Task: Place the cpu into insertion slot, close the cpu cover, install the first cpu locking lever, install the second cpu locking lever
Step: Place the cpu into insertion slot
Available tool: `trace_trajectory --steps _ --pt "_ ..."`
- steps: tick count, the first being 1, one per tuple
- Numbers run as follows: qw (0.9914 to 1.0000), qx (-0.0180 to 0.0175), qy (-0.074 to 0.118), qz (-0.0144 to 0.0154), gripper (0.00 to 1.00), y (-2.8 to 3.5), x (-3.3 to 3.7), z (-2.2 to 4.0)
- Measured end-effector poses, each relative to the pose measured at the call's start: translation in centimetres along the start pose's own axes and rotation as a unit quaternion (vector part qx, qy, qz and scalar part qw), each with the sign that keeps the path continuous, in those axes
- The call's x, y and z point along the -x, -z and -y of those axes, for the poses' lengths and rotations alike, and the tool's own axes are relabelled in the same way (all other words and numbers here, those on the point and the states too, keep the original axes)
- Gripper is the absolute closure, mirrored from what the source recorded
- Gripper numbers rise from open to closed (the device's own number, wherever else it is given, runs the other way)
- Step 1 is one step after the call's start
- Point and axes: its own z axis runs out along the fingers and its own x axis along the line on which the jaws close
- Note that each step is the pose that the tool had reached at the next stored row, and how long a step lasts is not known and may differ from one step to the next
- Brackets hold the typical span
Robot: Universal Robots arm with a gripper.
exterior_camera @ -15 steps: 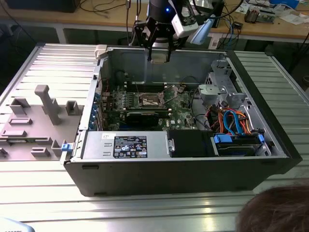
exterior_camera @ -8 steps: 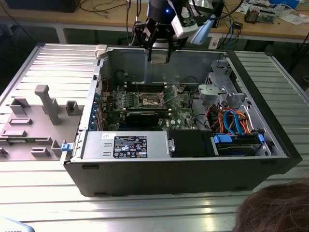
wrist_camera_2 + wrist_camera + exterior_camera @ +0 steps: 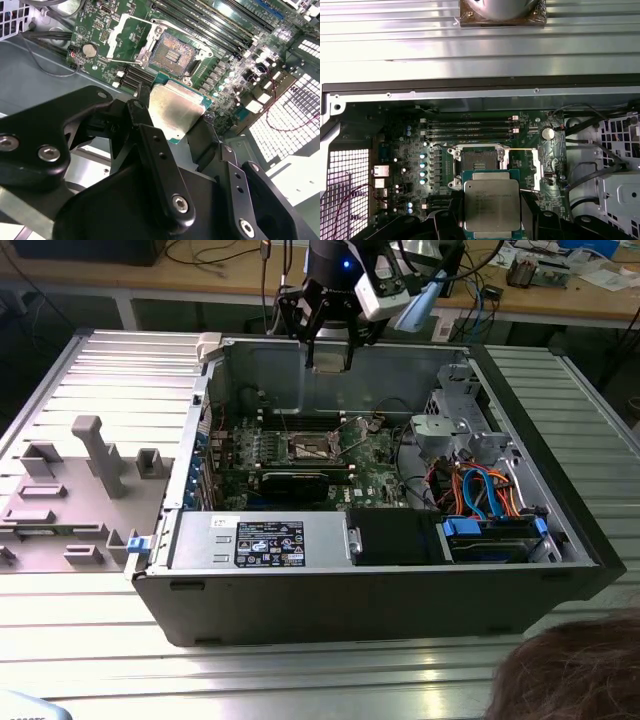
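Observation:
My gripper (image 3: 330, 352) hangs above the back wall of the open computer case, shut on the cpu (image 3: 331, 365). Both wrist views show the cpu (image 3: 490, 204) (image 3: 176, 111) as a flat silvery square clamped by its edges between the two black fingers (image 3: 447, 220), and the gripper (image 3: 172, 125) holds it level. The insertion slot (image 3: 479, 162) (image 3: 172, 52) (image 3: 312, 447) lies bare on the green board, well below the chip. The cpu cover (image 3: 537, 170) (image 3: 120, 36) stands swung open beside the socket. A thin lever rod (image 3: 520, 148) sticks out from the socket's edge.
Memory slots (image 3: 470, 131) run alongside the socket. A long black expansion card (image 3: 300, 480) and a power supply (image 3: 255, 540) sit nearer the exterior view's front. A drive cage with blue and orange cables (image 3: 490, 502) fills the case's right. A grey fixture tray (image 3: 80, 480) lies left. A person's head (image 3: 570, 670) shows bottom right.

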Motion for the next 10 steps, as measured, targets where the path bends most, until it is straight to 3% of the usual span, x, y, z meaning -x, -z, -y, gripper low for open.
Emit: trace_trajectory --steps 10 --pt "1.00000 0.0000 0.000 0.0000 0.45 -0.17 0.00 0.02"
